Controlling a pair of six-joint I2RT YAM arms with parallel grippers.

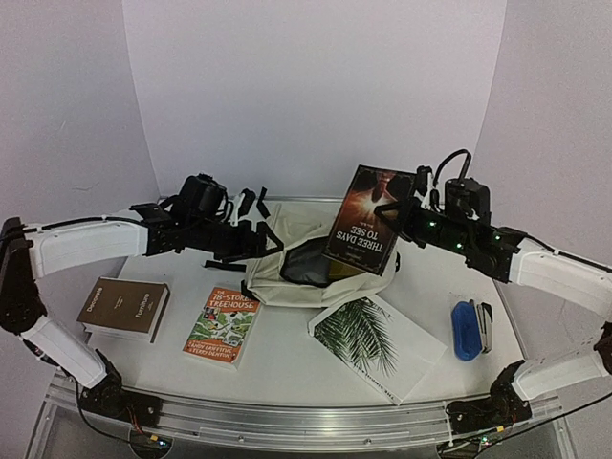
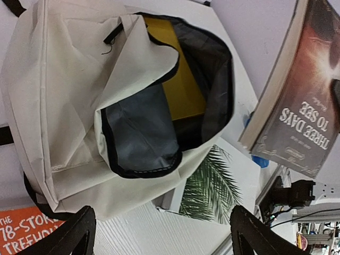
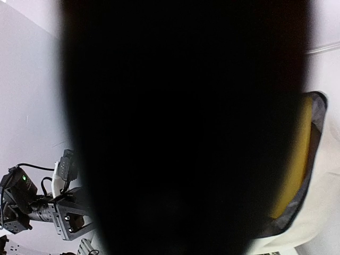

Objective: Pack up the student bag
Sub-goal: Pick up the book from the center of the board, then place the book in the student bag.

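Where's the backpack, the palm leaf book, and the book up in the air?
student bag (image 1: 273,287), top view, cream fabric.
palm leaf book (image 1: 368,339), top view, cover middle.
Three Days to See book (image 1: 363,222), top view, cover middle.

Held book (image 1: 363,220) over student bag (image 1: 277,282), Treehouse book (image 1: 222,325) left, palm-leaf book (image 1: 368,339) before it; stapler (image 1: 469,330), perhaps, far right

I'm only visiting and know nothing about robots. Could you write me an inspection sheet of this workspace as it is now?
Surface: white table, no spills seen.
Job's things: bag lying open, yellow item inside; dark book held aloft near its mouth.
Clutter: brown book, Treehouse book, palm-leaf book, blue item, all on the table outside the bag.
Grippers: left gripper open over the bag; right gripper shut on the dark book.
Cables: black cable looped above the right wrist.
Surroundings: plain walls; nothing else seen.
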